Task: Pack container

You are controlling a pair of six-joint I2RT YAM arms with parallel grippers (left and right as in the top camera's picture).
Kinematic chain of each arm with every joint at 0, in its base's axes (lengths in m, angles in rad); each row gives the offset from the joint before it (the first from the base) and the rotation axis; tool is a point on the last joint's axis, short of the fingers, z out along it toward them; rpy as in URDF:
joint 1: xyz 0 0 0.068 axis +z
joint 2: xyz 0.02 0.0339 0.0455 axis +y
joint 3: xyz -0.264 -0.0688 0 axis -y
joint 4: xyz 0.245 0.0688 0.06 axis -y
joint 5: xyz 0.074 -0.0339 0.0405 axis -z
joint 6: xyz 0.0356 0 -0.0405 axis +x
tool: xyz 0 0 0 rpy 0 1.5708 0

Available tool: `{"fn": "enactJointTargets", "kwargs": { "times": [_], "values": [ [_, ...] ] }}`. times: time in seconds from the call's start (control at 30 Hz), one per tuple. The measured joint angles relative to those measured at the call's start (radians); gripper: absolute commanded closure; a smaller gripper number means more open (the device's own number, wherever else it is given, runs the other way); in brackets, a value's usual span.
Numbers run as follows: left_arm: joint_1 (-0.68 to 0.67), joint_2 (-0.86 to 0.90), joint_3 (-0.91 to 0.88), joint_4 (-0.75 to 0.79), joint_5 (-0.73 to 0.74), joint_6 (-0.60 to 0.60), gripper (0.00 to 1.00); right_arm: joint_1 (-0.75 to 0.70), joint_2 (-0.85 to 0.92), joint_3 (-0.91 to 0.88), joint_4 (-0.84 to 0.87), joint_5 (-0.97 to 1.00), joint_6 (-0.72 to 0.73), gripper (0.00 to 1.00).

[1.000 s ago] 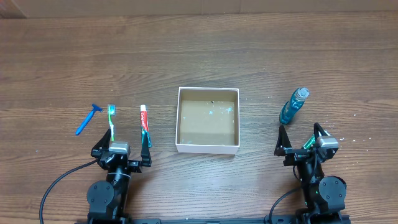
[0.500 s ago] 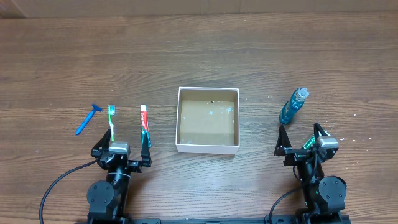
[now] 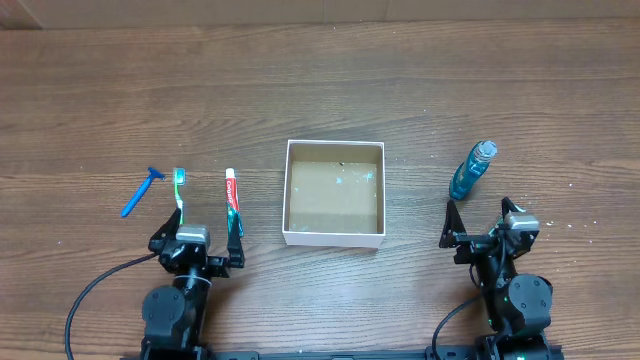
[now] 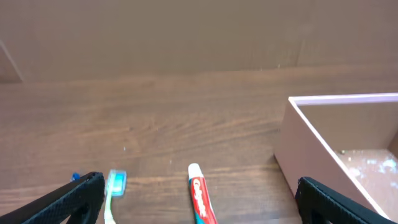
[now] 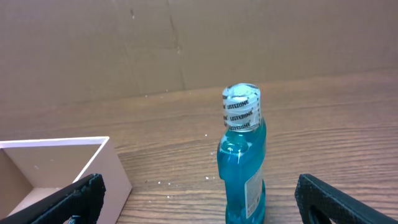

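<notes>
Container (image 3: 333,238) sits in the middle, open top, brown floor showing. It's right of the left gripper (image 3: 198,240) & left of the right gripper (image 3: 480,225), a bit farther out, touching neither. Both grippers: fingers spread wide, let go. Toothbrush (image 3: 180,195) & toothpaste (image 3: 232,205) lie just beyond the left one. Blue bottle (image 3: 472,170) stands just beyond the right one.

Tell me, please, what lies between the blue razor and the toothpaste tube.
The green toothbrush lies between the razor and the toothpaste tube, touching neither, with bare wood on either side; the overhead view shows this.
</notes>
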Motion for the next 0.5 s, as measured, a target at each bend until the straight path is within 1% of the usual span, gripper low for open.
{"fn": "enactJointTargets", "kwargs": {
  "times": [0.1, 0.2, 0.3, 0.37, 0.43, 0.5],
  "values": [
    [0.0, 0.048, 0.003, 0.009, 0.0, -0.004, 0.0, 0.0, 0.089, 0.002, 0.009, 0.011, 0.0, 0.0],
    [0.0, 0.123, 0.053, -0.001, 0.0, -0.008, 0.0, 0.0, 0.202, 0.049, -0.006, 0.017, 0.0, 0.0],
    [0.0, 0.253, 0.2, -0.021, 0.0, -0.008, 0.0, 0.0, 0.375, 0.233, -0.071, 0.021, 0.011, 0.0],
    [0.0, 0.37, 0.32, -0.04, 0.0, -0.008, 0.0, 0.0, 0.515, 0.407, -0.126, 0.023, 0.017, 0.0],
    [0.0, 0.485, 0.452, -0.106, 0.0, -0.008, 0.0, 0.0, 0.638, 0.576, -0.196, 0.024, 0.022, 0.0],
    [0.0, 0.58, 0.573, -0.198, 0.0, -0.008, 0.0, 0.0, 0.739, 0.722, -0.324, 0.023, 0.024, 0.0]
  ]
}}
